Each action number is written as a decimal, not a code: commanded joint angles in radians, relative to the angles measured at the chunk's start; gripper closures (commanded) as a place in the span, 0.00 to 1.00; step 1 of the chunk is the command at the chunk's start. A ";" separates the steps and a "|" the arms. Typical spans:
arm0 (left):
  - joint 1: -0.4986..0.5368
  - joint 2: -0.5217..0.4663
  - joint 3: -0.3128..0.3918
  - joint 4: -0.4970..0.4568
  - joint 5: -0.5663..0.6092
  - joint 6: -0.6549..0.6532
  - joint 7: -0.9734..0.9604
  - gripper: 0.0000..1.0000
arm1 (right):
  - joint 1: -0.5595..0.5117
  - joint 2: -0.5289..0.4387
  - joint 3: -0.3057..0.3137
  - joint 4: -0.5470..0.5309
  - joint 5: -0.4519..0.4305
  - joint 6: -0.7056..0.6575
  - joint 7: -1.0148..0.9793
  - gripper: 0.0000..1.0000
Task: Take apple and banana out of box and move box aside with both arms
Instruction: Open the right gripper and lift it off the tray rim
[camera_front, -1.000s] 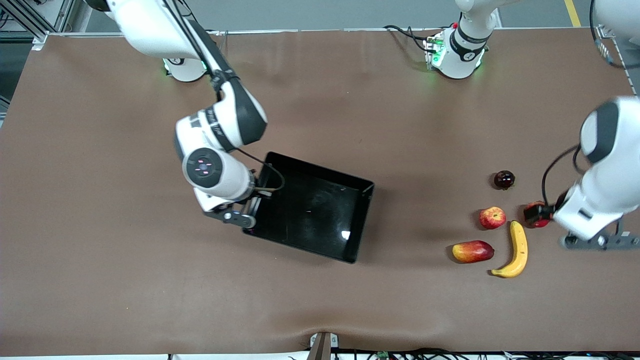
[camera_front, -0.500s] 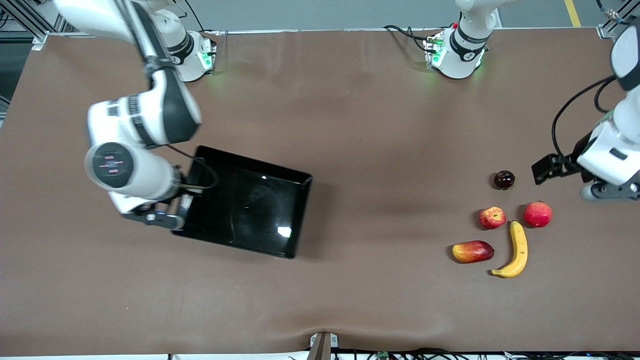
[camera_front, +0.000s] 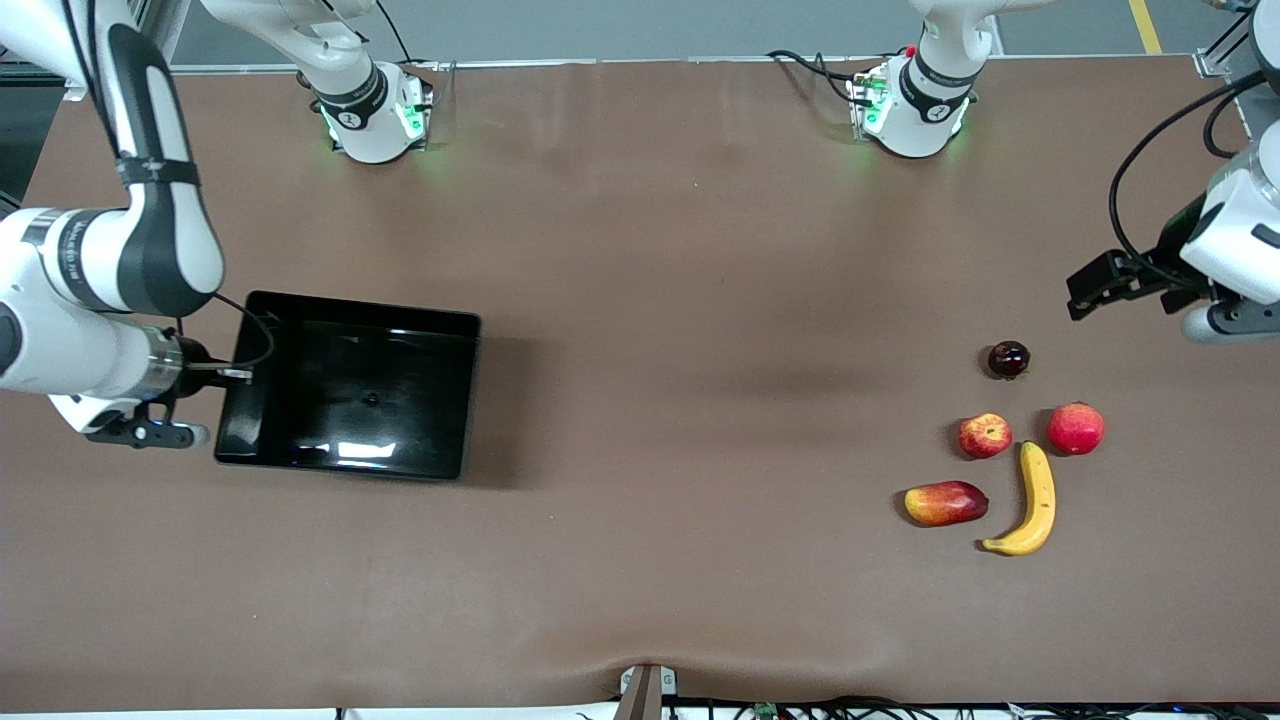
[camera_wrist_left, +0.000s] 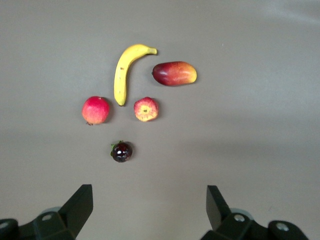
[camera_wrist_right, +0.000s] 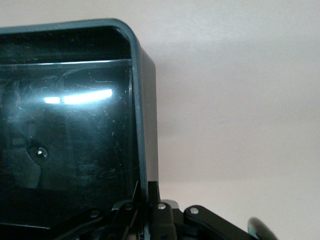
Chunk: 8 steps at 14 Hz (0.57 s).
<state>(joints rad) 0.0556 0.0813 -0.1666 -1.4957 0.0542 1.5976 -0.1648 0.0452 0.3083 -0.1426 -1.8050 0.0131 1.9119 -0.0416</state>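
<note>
The black box (camera_front: 400, 360) hangs in the air over the brown table toward the right arm's end. My right gripper (camera_front: 225, 385) is shut on the box's end wall; the right wrist view shows the gripper (camera_wrist_right: 152, 200) clamping that wall (camera_wrist_right: 145, 125). The yellow banana (camera_front: 1035, 500) and the small red apple (camera_front: 985, 436) lie side by side toward the left arm's end. My left gripper (camera_front: 1090, 285) is open and empty, up over bare table beside the fruits. The left wrist view shows the banana (camera_wrist_left: 122, 75) and the apple (camera_wrist_left: 146, 109) ahead of the left gripper (camera_wrist_left: 150, 205).
A pinkish-red round fruit (camera_front: 1076, 428) lies beside the banana's tip, a red-and-yellow mango (camera_front: 945, 502) beside the banana, nearer the front camera than the apple. A small dark round fruit (camera_front: 1008, 359) lies farther from the camera. The arms' bases (camera_front: 370, 120) stand along the table's edge farthest from the camera.
My right arm has carried the box from mid-table toward the right arm's end. My left gripper has let go of the pinkish-red fruit and drawn up and away from it.
</note>
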 joint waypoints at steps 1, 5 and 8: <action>-0.060 -0.072 0.064 -0.102 -0.024 0.025 0.004 0.00 | -0.120 -0.058 0.024 -0.117 0.005 0.099 -0.142 1.00; -0.054 -0.071 0.059 -0.104 -0.042 0.030 0.002 0.00 | -0.211 -0.051 0.026 -0.213 0.040 0.244 -0.161 1.00; -0.057 -0.066 0.059 -0.101 -0.042 0.032 0.001 0.00 | -0.270 -0.014 0.028 -0.231 0.059 0.305 -0.205 1.00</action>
<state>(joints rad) 0.0060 0.0398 -0.1164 -1.5728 0.0332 1.6136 -0.1648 -0.1748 0.3070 -0.1399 -2.0083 0.0263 2.1910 -0.1944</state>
